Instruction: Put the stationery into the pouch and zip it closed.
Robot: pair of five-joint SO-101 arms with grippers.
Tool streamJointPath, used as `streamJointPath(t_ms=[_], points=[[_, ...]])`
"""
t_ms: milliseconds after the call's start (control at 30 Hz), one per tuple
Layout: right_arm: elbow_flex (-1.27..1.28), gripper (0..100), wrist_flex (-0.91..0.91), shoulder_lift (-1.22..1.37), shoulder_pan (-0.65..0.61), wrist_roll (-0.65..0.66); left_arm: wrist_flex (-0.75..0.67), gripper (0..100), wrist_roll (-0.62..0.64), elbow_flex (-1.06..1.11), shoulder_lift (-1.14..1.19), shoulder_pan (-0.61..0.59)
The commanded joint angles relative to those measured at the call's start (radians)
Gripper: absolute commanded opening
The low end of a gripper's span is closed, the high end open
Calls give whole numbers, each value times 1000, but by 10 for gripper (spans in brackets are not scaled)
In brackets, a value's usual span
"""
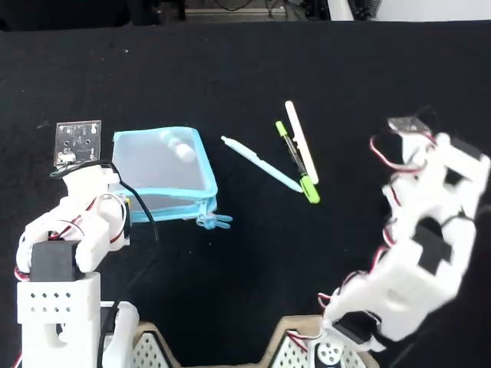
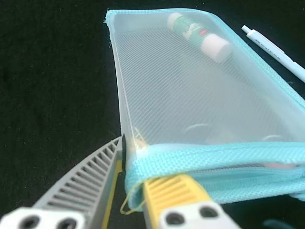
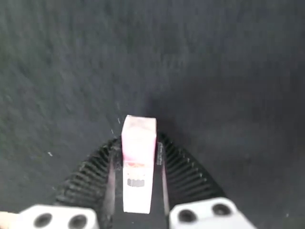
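- left gripper (image 2: 136, 164): pinched on one corner of the pouch (image 1: 165, 172), with the grey finger and the yellow finger on either side of the teal edge band.
- pouch: at table left, its near-left corner held up off the table. a glue stick (image 2: 198, 36) is already inside, at the end away from the grip. the zip pull (image 1: 215, 221) sits at the right end of the near edge. can't tell how far the mouth gapes.
- centre: light blue pen (image 1: 261, 165), green pen (image 1: 295, 162) and cream stick (image 1: 301, 142) lie loose just right of the pouch. the last two form a narrow v.
- right gripper (image 3: 138, 140): clamped on a white-and-pink block (image 3: 138, 162), likely an eraser. it hangs over bare cloth, well right of the pens.
- risk: a flat mouth could make the block catch on the zip band and drop outside.
- risk: the hold is on one corner only, so a push at the opening could swing or drag the pouch.
- risk: the pens lie on the route in, and a low pass could scatter them.
- risk: the mesh is slack, so zipping could bunch it unless the left end stays anchored.
- surface: table (image 1: 230, 69) under matte black cloth.
- room: cables and a pale strip show past the far edge.
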Motion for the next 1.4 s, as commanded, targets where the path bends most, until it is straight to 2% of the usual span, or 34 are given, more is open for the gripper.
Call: streamJointPath(t_ms=[0,67,267,433,1067,1200,1367], points=[[229,12,-175,-214,86,83,2,30,-6,-59,-11,8],[298,28,-213,-259,92,95,0,30,-6,-59,-11,8],[320,168,-114,-272,49,95,2,30,-6,-59,-11,8],[318,144,-114,-272,2,91,2,30,-6,-59,-11,8],[292,137,-222,-156,6,92,3,30,-6,-59,-11,7],[298,7,-219,-189,8,91,2,30,-6,-59,-11,7],[298,11,-130,-289,38,92,2,30,-6,-59,-11,7]])
